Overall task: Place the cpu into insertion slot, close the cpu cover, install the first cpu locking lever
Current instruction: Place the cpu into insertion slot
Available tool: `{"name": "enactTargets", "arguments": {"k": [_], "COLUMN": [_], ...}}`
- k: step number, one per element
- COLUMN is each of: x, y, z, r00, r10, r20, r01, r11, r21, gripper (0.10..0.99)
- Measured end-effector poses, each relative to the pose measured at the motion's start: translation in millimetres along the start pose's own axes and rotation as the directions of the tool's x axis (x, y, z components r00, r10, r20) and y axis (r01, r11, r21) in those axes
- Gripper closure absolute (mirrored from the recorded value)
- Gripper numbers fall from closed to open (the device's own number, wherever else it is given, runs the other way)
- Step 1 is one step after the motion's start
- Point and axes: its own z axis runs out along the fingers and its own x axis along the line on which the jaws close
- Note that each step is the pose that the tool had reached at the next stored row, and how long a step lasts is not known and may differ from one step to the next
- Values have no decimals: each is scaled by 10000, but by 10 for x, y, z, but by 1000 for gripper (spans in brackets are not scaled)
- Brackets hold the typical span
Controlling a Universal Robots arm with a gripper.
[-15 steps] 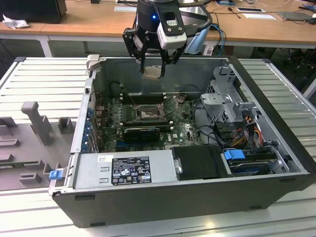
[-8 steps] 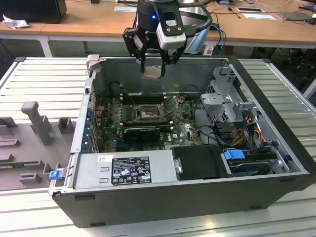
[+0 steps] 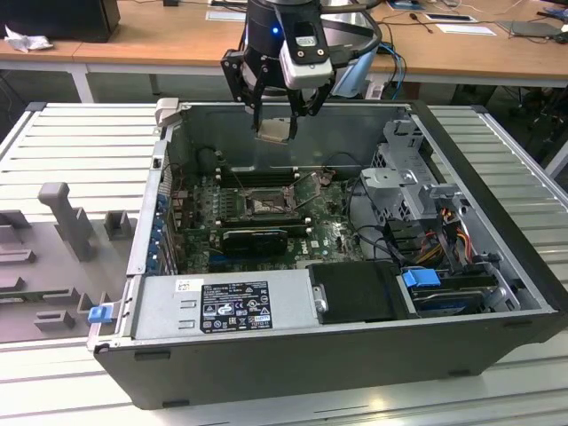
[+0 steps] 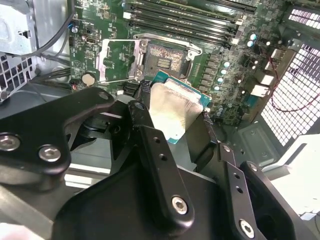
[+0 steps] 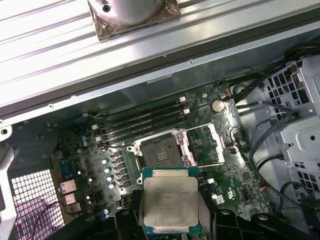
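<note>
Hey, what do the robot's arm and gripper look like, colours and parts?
The gripper is black, with jointed link fingers pinned by silver screws. Above it the arm's wrist is dark with a small blue light and carries a silver-white box. A dark cable loops beside it.

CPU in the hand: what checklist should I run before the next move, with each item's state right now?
1. cpu gripped by the hand on two opposite edges: ok.
2. socket empty of any chip: ok.
3. cpu cover swung open beside the socket: ok.
4. cpu lined up over the socket: cannot tell.
5. cpu seated: not ok, held above the board.
</note>
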Motion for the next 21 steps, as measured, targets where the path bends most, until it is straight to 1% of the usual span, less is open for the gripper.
{"name": "enactTargets", "arguments": {"k": [8,10,13,18,21], "x": [0,0,0,0,0], "y": [0,0,0,-1,-1], "z": [0,0,3,11,15], "r00": [9996,9984,9943,9871,9792], "r10": [292,569,1065,1596,2023], "r20": [26,50,94,143,182], "r01": [-292,-569,-1065,-1595,-2023], "r11": [9996,9984,9943,9872,9793], "r21": [-5,-12,-24,-39,-48], "gripper": [561,561,561,561,561]}}
